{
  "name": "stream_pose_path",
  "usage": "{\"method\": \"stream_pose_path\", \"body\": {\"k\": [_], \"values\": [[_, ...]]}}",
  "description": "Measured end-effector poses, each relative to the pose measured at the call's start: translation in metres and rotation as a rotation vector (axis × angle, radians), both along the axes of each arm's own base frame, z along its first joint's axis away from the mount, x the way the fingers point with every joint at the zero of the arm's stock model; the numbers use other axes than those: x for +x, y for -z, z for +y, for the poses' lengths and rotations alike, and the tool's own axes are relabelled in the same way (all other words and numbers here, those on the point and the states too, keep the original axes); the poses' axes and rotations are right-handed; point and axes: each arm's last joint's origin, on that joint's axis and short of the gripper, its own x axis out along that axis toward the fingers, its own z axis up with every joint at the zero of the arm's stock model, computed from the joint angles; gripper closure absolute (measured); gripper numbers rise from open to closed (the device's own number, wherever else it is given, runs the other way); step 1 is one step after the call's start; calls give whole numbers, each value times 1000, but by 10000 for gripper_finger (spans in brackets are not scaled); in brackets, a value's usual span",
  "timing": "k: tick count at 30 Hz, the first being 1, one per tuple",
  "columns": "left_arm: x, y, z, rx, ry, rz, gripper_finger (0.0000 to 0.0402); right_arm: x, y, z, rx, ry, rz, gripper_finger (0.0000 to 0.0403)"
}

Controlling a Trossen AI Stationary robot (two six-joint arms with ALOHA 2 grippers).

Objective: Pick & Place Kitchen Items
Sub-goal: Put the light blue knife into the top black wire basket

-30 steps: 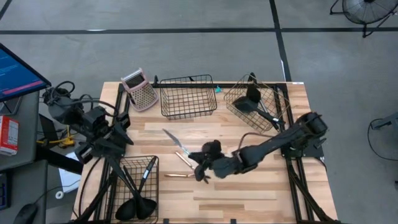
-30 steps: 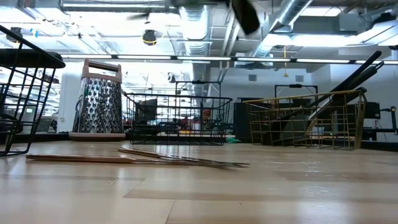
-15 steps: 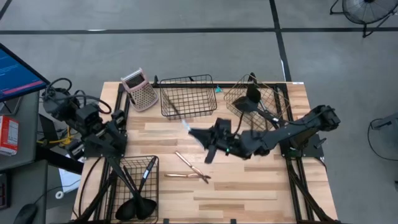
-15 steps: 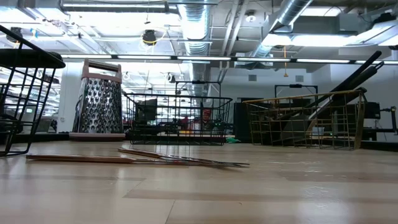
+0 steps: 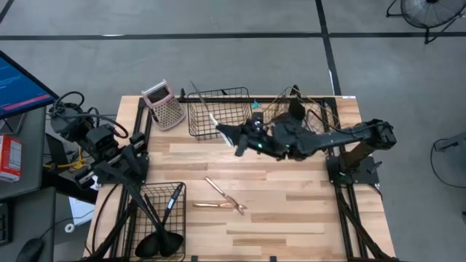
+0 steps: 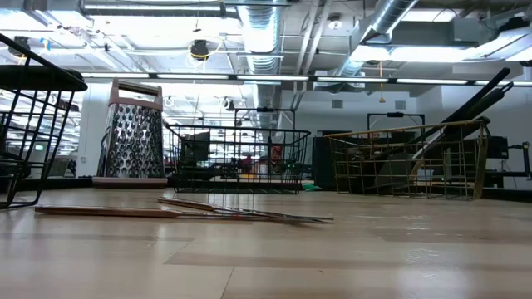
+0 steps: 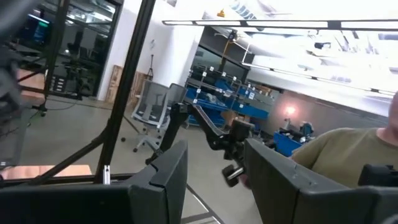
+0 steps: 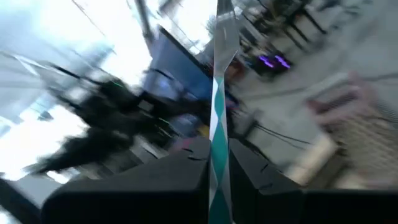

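Note:
My right gripper is shut on the silver-teal piece, which reaches out over the black wire basket at the table's far edge. The piece also shows in the right wrist view, between the fingers of my right gripper. Two slim copper-coloured pieces lie flat on the table's middle and show in the low view. Black utensils stand in the near-left black basket and lean in the copper basket. My left gripper is open and empty at the table's left edge. My right gripper pinches the silver-teal piece by its teal-striped handle between the two fingers. The fingers come from the table's right. The piece is lifted clear, and its silver end sticks out beyond the fingers toward the far left, over the black basket.
A pink-topped grater stands at the far left, beside the black basket. Bare wood lies at the table's middle and near right. A person in an olive top shows beyond the table in the left wrist view.
My right gripper has risen from the table's middle and gone toward the far edge with the silver-teal piece. The piece has turned and now points far-left over the black wire basket. My left arm has drawn back a little toward the left edge.

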Motion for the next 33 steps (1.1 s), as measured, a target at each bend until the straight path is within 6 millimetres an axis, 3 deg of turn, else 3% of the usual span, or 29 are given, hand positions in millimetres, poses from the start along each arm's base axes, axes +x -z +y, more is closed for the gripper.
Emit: {"method": "stream_pose_path", "body": {"k": [6, 11, 18, 26, 33], "values": [[0, 0, 0, 56, -18, -40, 262, 5, 19, -58, -105, 19, 232, 381], [1, 0, 2, 106, -94, -69, 262, -3, 37, -110, -172, 37, 450, 381], [3, 0, 5, 115, -211, -62, 262, -4, 66, -163, -271, 7, 619, 381], [3, 0, 7, 106, -286, -46, 262, 14, 120, -183, -351, -87, 782, 381], [4, 0, 8, 100, -334, -36, 262, 27, 139, -193, -416, -147, 875, 381]]}}
